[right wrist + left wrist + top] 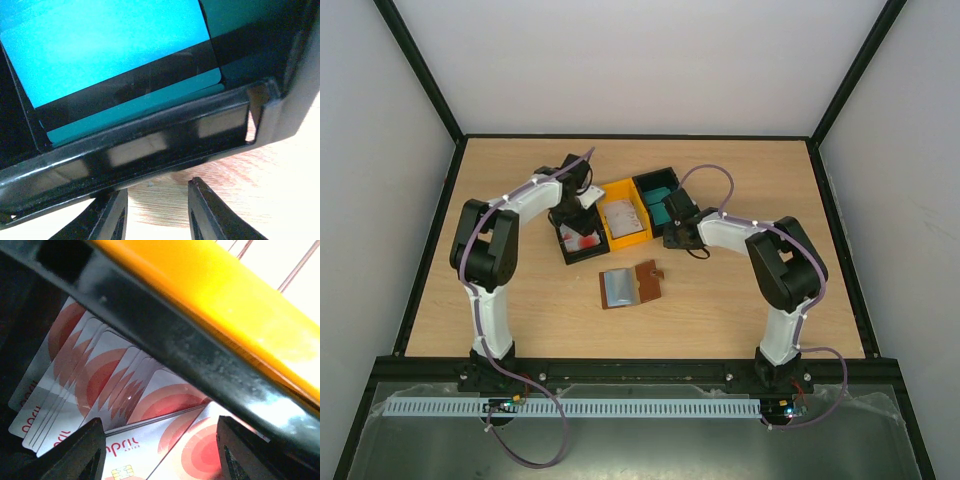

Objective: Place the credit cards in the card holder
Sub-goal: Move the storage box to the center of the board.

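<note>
The brown card holder [647, 282] lies open on the table between the arms, with clear plastic sleeves [617, 287] on its left half. White credit cards with red rings [125, 390] are fanned inside a black bin [566, 252]. My left gripper [162, 450] hangs open just over them, its fingertips [92, 442] either side of the top cards and nothing gripped. Teal cards [110, 45] lie in a second black bin [150, 142]. My right gripper [157, 205] stands open outside that bin's near wall, with only bare table between its fingers.
A yellow bin [608, 192] holding grey cards [626, 220] sits between the two black bins; its wall [225, 290] runs beside the left bin's black rim [175, 345]. The frame's black posts and white walls enclose the table.
</note>
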Robot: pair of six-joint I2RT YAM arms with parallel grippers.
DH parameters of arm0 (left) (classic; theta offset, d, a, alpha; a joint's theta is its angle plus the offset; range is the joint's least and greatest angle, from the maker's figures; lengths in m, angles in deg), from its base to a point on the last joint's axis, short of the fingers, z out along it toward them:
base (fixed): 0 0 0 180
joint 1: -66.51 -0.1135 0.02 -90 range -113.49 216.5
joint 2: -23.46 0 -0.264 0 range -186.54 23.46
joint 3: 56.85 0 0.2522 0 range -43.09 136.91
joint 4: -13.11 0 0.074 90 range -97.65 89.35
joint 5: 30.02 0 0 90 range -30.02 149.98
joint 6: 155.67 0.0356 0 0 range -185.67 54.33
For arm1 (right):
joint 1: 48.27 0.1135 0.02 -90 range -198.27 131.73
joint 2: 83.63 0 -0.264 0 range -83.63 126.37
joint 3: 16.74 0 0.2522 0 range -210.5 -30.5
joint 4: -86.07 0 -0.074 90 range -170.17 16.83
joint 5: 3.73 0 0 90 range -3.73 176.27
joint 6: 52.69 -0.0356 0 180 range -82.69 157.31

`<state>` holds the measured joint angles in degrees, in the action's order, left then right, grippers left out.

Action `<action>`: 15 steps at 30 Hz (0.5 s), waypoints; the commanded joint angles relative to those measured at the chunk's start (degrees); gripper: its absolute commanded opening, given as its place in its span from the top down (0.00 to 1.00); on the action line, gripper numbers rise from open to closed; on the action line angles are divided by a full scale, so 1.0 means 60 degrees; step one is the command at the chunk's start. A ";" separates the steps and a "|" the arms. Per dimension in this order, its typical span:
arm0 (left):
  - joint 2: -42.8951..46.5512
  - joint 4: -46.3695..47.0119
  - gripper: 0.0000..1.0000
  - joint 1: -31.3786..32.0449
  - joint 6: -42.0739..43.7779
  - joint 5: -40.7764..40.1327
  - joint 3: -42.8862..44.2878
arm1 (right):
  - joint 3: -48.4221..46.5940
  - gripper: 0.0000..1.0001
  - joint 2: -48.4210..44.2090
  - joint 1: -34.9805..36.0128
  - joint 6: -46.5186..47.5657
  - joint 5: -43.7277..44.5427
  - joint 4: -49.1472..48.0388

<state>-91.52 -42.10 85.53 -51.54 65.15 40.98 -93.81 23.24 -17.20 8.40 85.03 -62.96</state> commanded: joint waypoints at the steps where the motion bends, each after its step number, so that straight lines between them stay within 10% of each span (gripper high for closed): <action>1: -0.0268 -0.0654 0.36 -0.0169 0.0194 0.0135 0.0246 | -0.0227 0.67 0.0076 -0.0037 0.0057 0.0065 -0.0008; 15: -0.0999 -0.1064 0.31 -0.0248 0.0223 0.0062 0.0461 | 0.0103 0.67 -0.0576 -0.0022 0.0009 -0.0843 -0.0237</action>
<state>-93.48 -45.79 84.94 -49.64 66.09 44.15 -93.74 22.43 -17.18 8.38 81.62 -63.07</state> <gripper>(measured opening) 0.678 0.332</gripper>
